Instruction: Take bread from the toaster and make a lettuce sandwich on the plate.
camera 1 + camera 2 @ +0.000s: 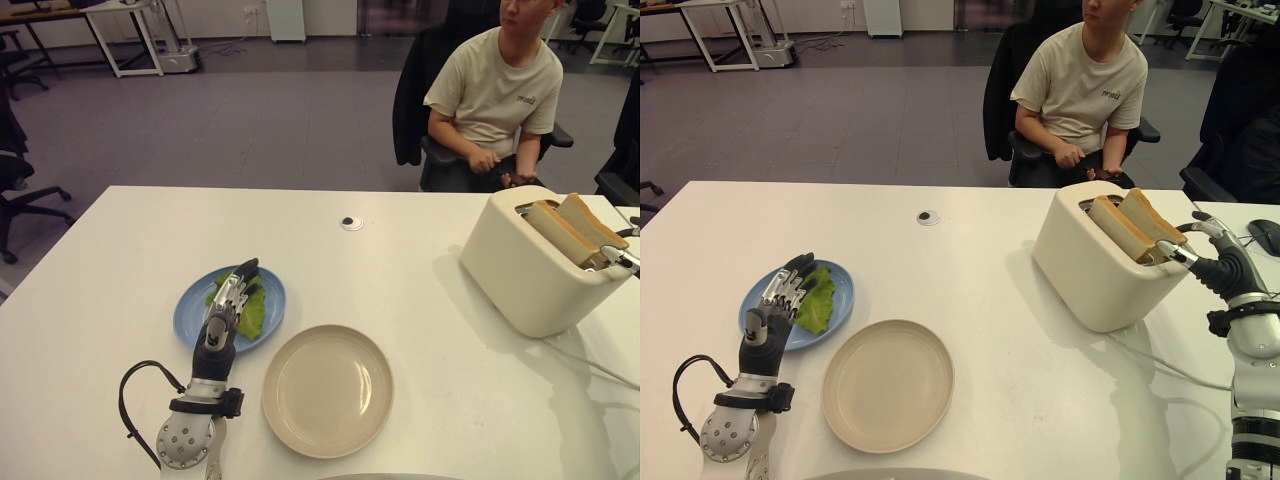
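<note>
White bench (120,260), wide and matte, with a small dark disc (351,222) set in a pale ring near its far middle. Beyond the far edge, grey floor, dark office chairs and white desks toward the back wall.

On the left, blue plate (188,318) carrying a lettuce (258,312) leaf. Just beside it toward the middle, beige plate (327,390), bare. On the right, cream toaster (520,270), with two slices of bread (570,228) standing up out of its slots, tilted. Pale cable (590,362) trailing from its near side across the bench.

Left hand (225,312) stretched flat over the blue plate, released, fingers straight and well above the lettuce, hiding part of the leaf. Right hand (1222,262) up at the toaster's right end, against the ends of the slices; perhaps pinching the nearer one, but cannot tell whether closed on it or only touching.

Toaster's right end just inside the frame edge in the left eye view. Thin pale curved rim (390,476) at the bottom edge, too little showing to name.
</note>
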`<state>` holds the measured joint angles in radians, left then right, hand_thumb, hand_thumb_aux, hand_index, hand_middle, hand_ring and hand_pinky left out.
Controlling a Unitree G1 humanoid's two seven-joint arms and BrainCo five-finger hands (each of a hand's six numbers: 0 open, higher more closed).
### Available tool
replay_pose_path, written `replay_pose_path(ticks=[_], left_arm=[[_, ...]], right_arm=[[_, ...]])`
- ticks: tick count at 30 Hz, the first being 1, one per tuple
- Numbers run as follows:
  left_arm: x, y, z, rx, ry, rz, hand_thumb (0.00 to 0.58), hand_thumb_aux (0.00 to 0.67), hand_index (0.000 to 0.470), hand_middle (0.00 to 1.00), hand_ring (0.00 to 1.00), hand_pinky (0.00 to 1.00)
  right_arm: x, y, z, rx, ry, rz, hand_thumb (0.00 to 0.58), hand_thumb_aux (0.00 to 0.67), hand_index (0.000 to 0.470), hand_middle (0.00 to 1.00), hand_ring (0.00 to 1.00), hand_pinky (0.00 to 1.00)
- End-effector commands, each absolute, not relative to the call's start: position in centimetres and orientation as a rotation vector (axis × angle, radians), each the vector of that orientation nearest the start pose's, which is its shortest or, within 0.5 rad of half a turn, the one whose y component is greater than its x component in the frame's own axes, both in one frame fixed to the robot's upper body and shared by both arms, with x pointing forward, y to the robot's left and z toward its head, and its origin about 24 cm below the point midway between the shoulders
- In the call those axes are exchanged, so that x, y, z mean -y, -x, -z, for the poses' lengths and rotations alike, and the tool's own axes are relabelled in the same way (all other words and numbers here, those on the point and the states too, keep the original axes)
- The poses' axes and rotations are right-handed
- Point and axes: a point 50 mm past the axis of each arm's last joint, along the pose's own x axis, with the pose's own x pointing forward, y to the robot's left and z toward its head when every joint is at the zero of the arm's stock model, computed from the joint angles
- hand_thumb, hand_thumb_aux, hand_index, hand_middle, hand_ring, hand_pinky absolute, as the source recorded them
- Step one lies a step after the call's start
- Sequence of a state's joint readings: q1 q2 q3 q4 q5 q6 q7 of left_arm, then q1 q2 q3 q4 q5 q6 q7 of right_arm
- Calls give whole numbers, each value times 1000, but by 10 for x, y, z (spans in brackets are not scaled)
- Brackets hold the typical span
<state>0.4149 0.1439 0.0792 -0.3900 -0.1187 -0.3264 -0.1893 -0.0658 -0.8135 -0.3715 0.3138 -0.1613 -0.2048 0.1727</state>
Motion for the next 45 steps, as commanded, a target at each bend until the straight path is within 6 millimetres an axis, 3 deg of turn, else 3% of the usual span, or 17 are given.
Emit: replay_pose_path(ticks=[1,7,12,17,18,19,23,24,25,27,28,31,36,39,41,42,45], left_arm=[[-195,-165,-84,301,-126,78,0,0,0,0,0,0],[-193,-165,-83,298,-125,87,0,0,0,0,0,0],[-194,-163,-83,297,-123,87,0,0,0,0,0,0],[-195,-163,-83,297,-123,87,0,0,0,0,0,0],[-195,-162,-83,297,-123,85,0,0,0,0,0,0],[-195,-162,-83,297,-124,85,0,0,0,0,0,0],[-195,-162,-83,298,-124,83,0,0,0,0,0,0],[-195,-162,-83,298,-124,83,0,0,0,0,0,0],[-195,-162,-83,299,-124,83,0,0,0,0,0,0],[-195,-162,-83,299,-124,84,0,0,0,0,0,0],[-195,-163,-83,300,-124,85,0,0,0,0,0,0],[-195,-164,-83,300,-125,85,0,0,0,0,0,0],[-195,-163,-83,303,-124,81,0,0,0,0,0,0],[-194,-163,-82,303,-124,82,0,0,0,0,0,0],[-194,-163,-82,304,-124,84,0,0,0,0,0,0],[-194,-163,-83,305,-124,85,0,0,0,0,0,0],[-193,-163,-83,307,-124,87,0,0,0,0,0,0]], right_arm=[[366,-249,-129,-37,938,177,472,381,267,0,0,0],[358,-261,-131,-1,935,176,485,399,280,0,0,0],[365,-266,-128,-21,943,201,498,418,293,0,0,0],[374,-264,-126,-33,934,228,438,339,238,0,0,0],[375,-263,-128,-22,924,237,201,129,90,0,0,0],[377,-262,-130,-11,915,243,0,0,0,0,0,0],[376,-260,-144,50,903,255,0,0,0,0,0,0],[374,-261,-145,59,903,251,357,255,179,0,0,0],[371,-262,-146,68,901,245,506,431,302,0,0,0],[366,-264,-145,79,898,236,565,562,394,0,0,0],[365,-264,-145,81,897,233,571,589,413,0,0,0],[364,-266,-147,85,897,239,509,436,306,0,0,0],[374,-266,-152,76,900,276,520,455,319,0,0,0],[371,-266,-145,53,914,253,494,413,289,0,0,0],[367,-266,-137,27,922,224,436,336,236,0,0,0],[366,-266,-133,16,922,216,366,263,184,0,0,0],[366,-264,-128,-5,925,205,357,255,179,0,0,0]])
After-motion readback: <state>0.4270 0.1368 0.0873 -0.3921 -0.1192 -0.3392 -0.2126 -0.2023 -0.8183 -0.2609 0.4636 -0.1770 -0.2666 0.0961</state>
